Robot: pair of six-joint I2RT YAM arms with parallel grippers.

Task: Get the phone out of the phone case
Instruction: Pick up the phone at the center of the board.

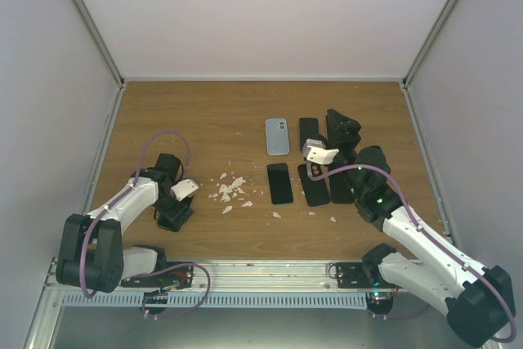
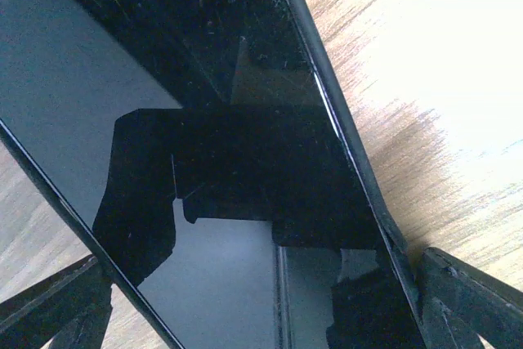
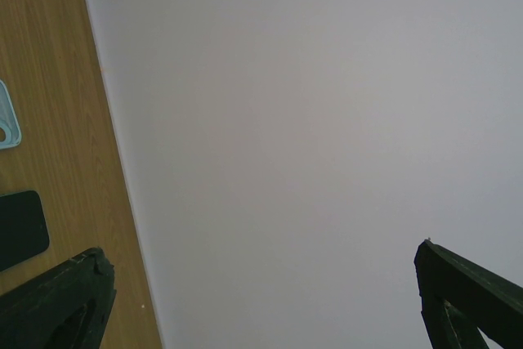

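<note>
Between the left tool's (image 1: 175, 215) spread fingers sits a black phone (image 2: 212, 120); the right tool (image 3: 265, 300) gapes empty.

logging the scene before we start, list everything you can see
phone in black case: one, black, on the table between the left fingers
black slabs (phones or cases): five, black, centre-right, some partly under the right arm
light blue phone or case: one, light blue, behind the leftmost slab
white fragments: many, white, between the arms
table: one, brown wood
walls: white, around the table
left fingers: two, black, open
right fingers: two, black, open, empty, facing a wall
</note>
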